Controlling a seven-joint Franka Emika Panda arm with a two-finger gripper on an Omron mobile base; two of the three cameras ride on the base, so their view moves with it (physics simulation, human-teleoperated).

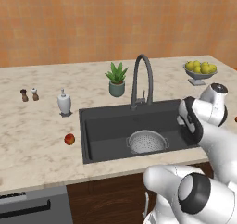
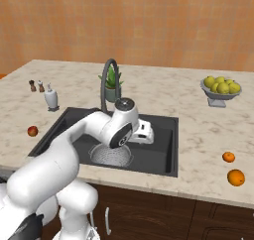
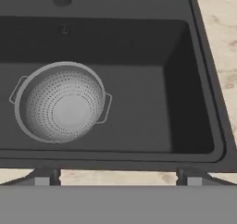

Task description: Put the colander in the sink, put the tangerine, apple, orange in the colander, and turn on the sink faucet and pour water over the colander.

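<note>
the marble worktop fills the middle of the left base view, with the dark sink sunk into it at centre and the sink faucet arching up behind the basin. the colander sits upright on the sink floor, at lower centre of that view and at middle left of the hand view, with no fruit in it. the hand hangs above the sink's front edge with its tips wide apart and holding nothing, while the apple lies on the worktop left of the sink, and the orange and the smaller tangerine lie at lower right of the right base view.
</note>
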